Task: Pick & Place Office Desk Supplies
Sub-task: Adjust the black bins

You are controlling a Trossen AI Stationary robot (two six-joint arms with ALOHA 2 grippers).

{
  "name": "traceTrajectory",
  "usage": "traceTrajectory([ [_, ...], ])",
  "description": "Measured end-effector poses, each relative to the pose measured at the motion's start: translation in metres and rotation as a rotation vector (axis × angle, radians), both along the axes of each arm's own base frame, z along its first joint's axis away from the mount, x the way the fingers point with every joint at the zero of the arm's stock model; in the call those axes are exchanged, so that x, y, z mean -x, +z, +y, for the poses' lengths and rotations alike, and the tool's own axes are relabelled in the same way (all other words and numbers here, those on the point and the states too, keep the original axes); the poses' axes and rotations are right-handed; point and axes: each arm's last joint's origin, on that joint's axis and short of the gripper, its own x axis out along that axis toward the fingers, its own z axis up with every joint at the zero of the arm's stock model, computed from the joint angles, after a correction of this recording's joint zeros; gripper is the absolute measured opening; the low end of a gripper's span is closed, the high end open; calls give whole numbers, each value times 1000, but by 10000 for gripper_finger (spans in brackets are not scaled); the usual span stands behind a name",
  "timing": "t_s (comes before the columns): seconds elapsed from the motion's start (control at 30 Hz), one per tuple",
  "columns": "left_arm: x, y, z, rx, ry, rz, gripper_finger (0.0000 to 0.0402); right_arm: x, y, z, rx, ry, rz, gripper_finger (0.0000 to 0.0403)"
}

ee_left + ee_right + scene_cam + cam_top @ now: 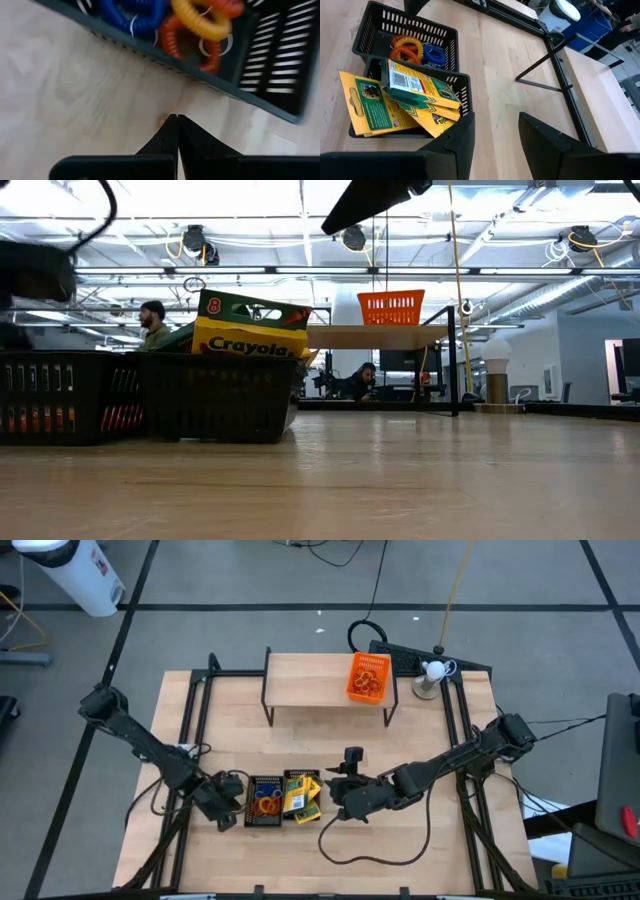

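On the front part of the worktop (300, 730), two black mesh trays are set side by side, touching: one (264, 802) is filled with the coiled rubber bands (200, 25) in red, orange, yellow and blue, the other (300, 798) with the crayon boxes (415, 95), which are piled loosely and lean over its rim, probably because they were dropped in and not arranged. The orange tray (368, 677) is kept apart on the wooden shelf (325, 680), with some bands inside.

The left pincer (173, 131) is held fully shut and empty, just beside the wall of the band tray, low over the bare wood. The right pincer (495, 132) is held half open with nothing between its fingers, near the crayon tray. It is judged that the sorting is nearly done.
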Motion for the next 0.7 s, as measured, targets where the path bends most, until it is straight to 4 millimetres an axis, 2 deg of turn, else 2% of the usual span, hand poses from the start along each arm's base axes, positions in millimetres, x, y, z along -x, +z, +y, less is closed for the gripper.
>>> traceTrajectory([
  [0.27, -30, -23, 1, 19, -24, -37, 1, 6, -7, -3, -11, -38, 71, 144],
  [0.43, -48, -22, 8, -7, -36, -81, 1, 14, -13, -6, -36, -102, 143, 144],
  [0.7, -60, -19, 22, -26, -35, -143, 0, 30, -23, -12, -127, -217, 278, 144],
])
